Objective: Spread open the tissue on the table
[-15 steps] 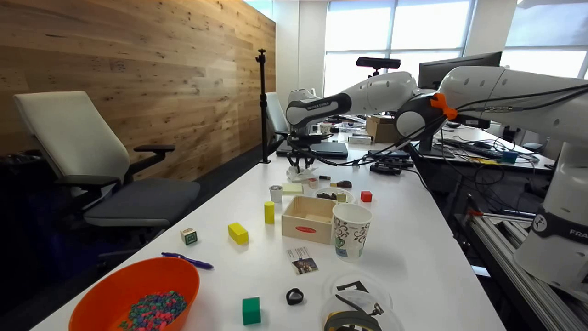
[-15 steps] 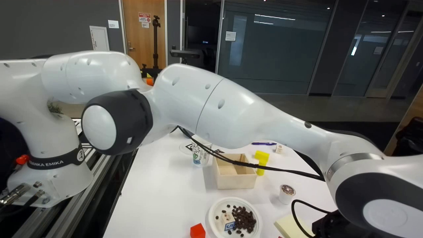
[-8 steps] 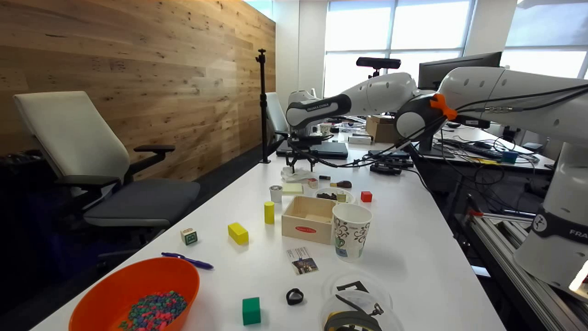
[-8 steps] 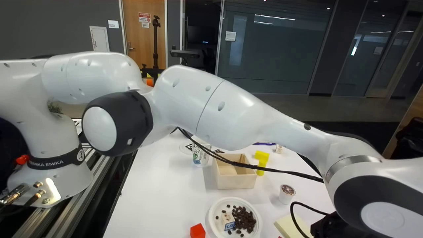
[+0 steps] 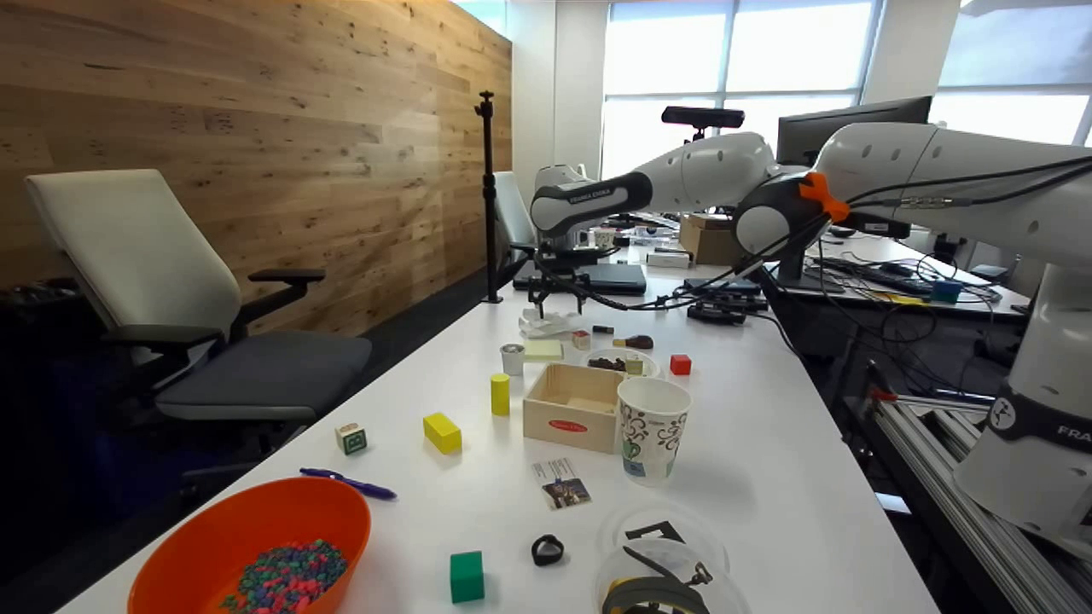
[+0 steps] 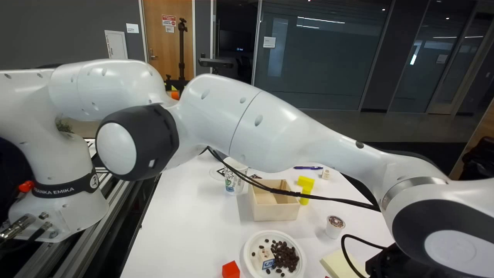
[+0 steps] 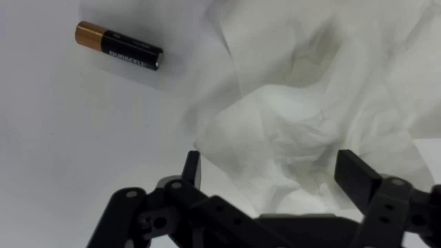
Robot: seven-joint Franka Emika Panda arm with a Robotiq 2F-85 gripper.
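The tissue (image 7: 299, 113) is white, thin and creased, lying partly unfolded with raised folds on the white table (image 7: 86, 137). In an exterior view the tissue (image 5: 546, 325) appears as a low crumpled patch toward the table's far end. Right above it is my gripper (image 5: 560, 311). In the wrist view the gripper (image 7: 270, 162) stands wide open, and nothing is held between its fingers (image 7: 356, 179). One corner of the tissue points toward the tip of the left finger; whether they touch, I cannot tell. The tissue does not show in the exterior view where the arm's wrist fills the right side.
A black and copper battery (image 7: 119, 44) lies beside the tissue. Nearby are a small wooden block (image 5: 581, 339), sticky notes (image 5: 543, 350), a coffee pod (image 5: 513, 359) and a plate (image 6: 256, 245) with beans. A laptop (image 5: 614, 278) sits behind. A wooden box (image 5: 567, 426) and paper cup (image 5: 653, 426) stand nearer.
The gripper's fingers have spread apart and let go of the tissue. The tissue has settled lower and reaches farther left in an exterior view. The arm has shifted only slightly.
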